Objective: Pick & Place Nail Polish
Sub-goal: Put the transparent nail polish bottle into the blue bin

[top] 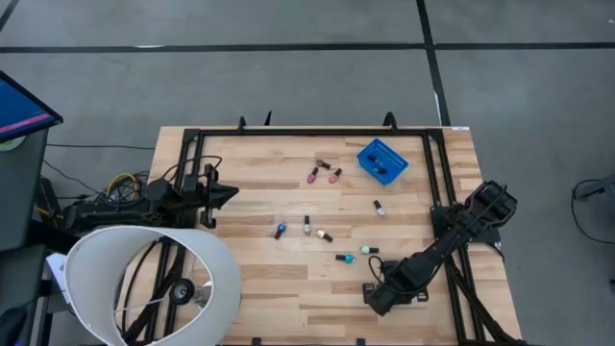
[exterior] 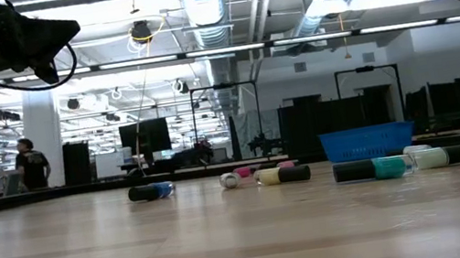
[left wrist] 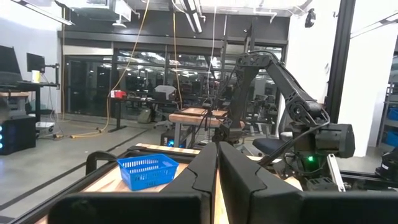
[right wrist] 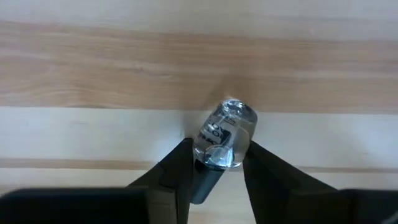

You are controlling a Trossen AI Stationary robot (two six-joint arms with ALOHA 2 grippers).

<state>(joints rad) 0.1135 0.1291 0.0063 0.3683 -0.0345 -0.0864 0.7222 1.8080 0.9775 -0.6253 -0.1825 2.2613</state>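
Note:
Several small nail polish bottles lie on their sides across the wooden table (top: 250, 279), among them a teal one (top: 345, 258) and a blue one (top: 280, 231). My right gripper (right wrist: 219, 163) points down near the table's near right part (top: 373, 291), closed around a clear glass bottle (right wrist: 224, 130) with a dark cap (right wrist: 202, 183). My left gripper (left wrist: 217, 168) waits shut at the table's left (top: 226, 192), raised above the table. My right gripper pinches the clear bottle between its two fingers at the lower part of the glass body (right wrist: 208, 152), beside the cap. The fingers (right wrist: 177, 171) come from above, pointing down, one on each side. The bottle is held tilted above the table.
A blue plastic bin (top: 381, 160) stands at the far right of the table, also seen in the low view (exterior: 366, 140). Black rails (top: 437, 183) frame the table. A white lamp shade (top: 154, 284) overhangs the near left corner.

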